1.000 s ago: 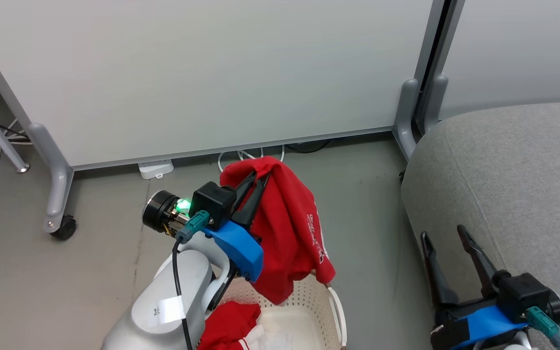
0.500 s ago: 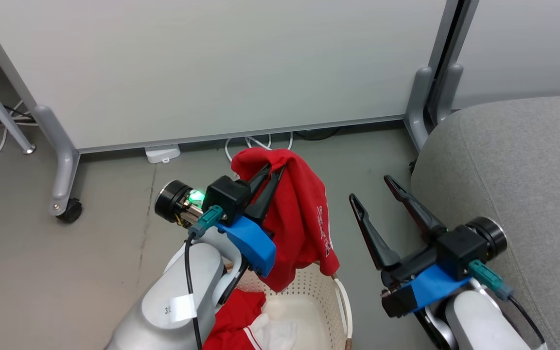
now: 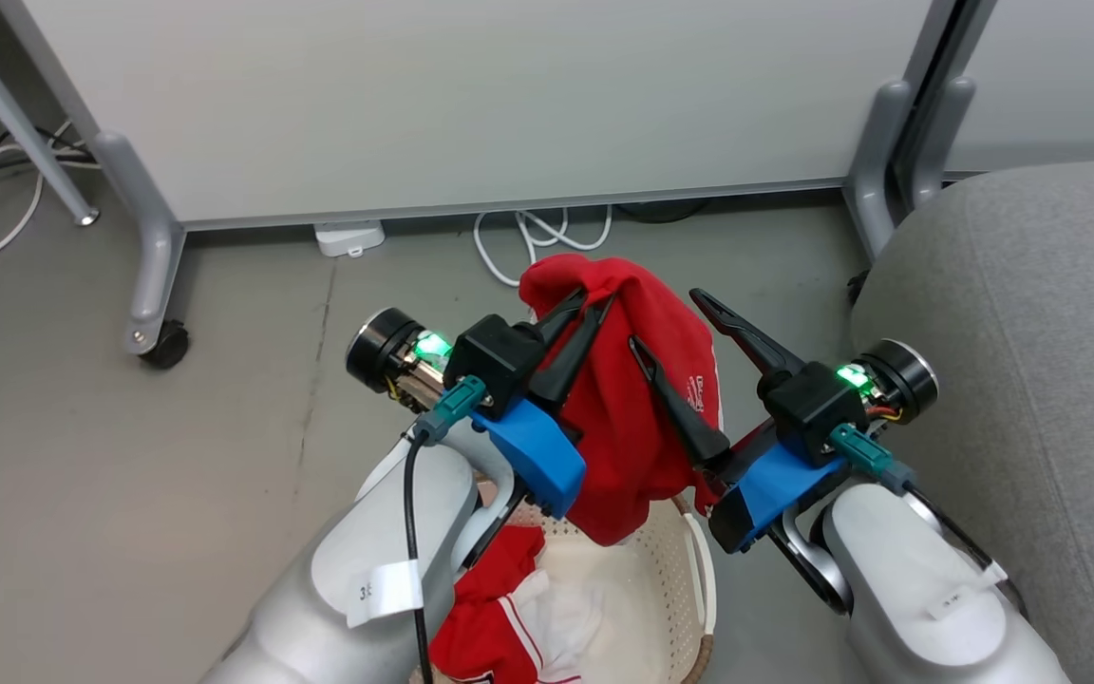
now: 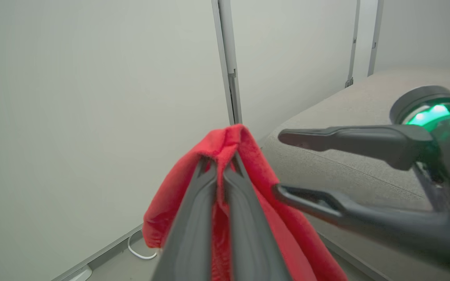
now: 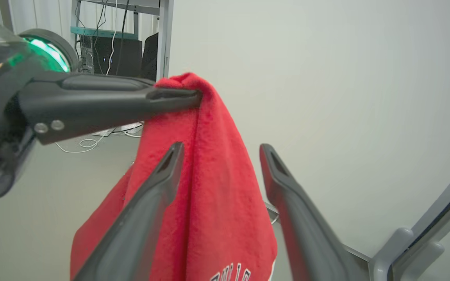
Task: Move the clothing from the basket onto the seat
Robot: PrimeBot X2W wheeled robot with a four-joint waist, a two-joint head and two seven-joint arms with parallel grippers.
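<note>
Two pale partition panels (image 3: 509,95) back a large grey woven seat (image 3: 1031,332) and cream perforated basket (image 3: 704,579) of red clothing (image 3: 490,627), above which the left gripper (image 3: 594,299) pinches a red jersey (image 3: 632,418), the wide-open right gripper (image 3: 666,318) having swung in from the seat, one finger across the cloth.

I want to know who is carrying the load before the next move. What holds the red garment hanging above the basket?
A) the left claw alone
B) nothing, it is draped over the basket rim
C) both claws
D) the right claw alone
A: the left claw is shut on the top fold of the lifted red garment, while the right claw stands open beside it, not closed on the cloth.
</note>
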